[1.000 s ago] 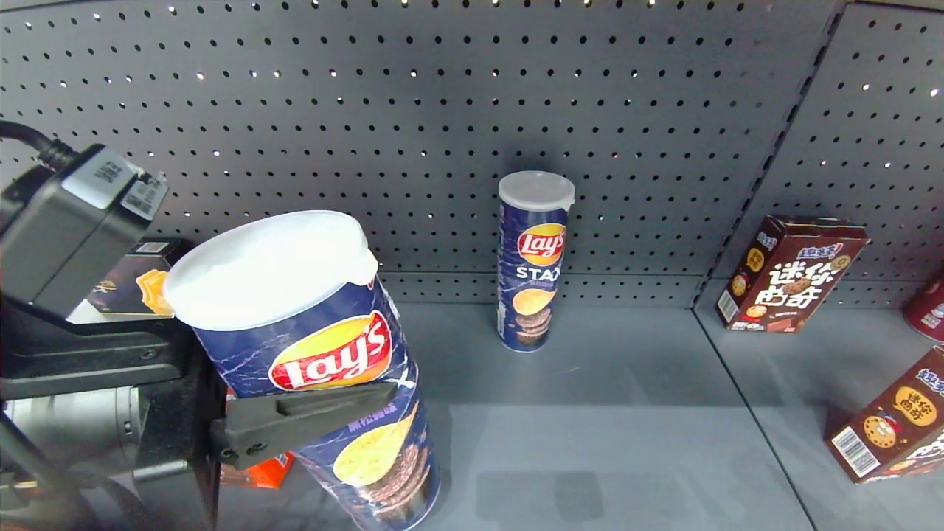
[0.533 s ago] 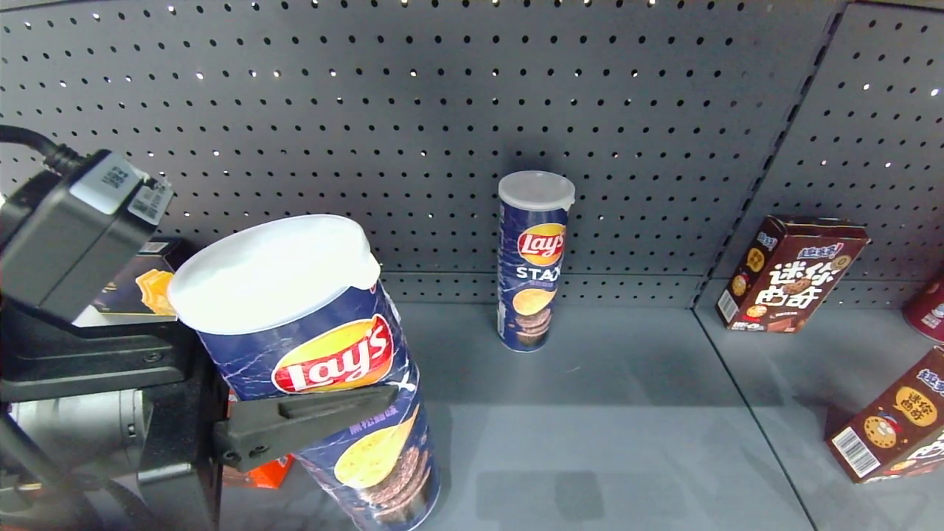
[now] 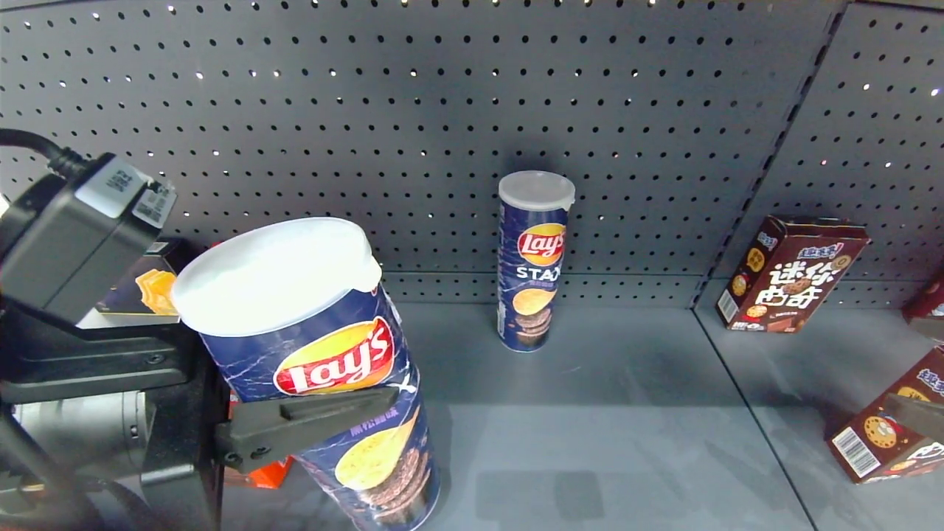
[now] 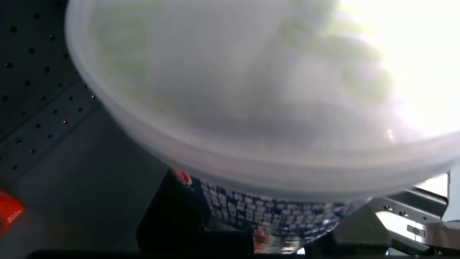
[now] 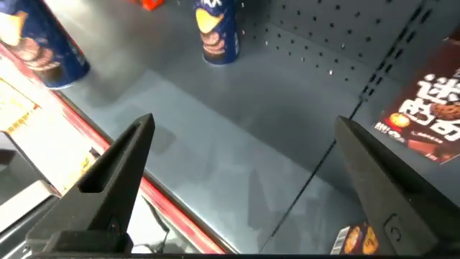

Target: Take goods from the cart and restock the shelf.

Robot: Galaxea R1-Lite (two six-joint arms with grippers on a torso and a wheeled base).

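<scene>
**While the left tool (image 3: 346, 372) grips a tilted chip can (image 3: 317, 354)**

Where the grey shelf (image 3: 590, 413) meets its back wall, an upright chip can (image 3: 535, 258) stands. The tilted chip can is clenched at the shelf's front left. The right tool (image 5: 244, 180) hangs spread wide above the shelf.

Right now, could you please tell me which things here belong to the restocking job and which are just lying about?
Job in hand: chip can clamped in the left gripper; matching can standing at the back of the shelf.

Lying about: cookie box by the back panel; second cookie box nearer the front; dark box at far left; orange packet.
</scene>
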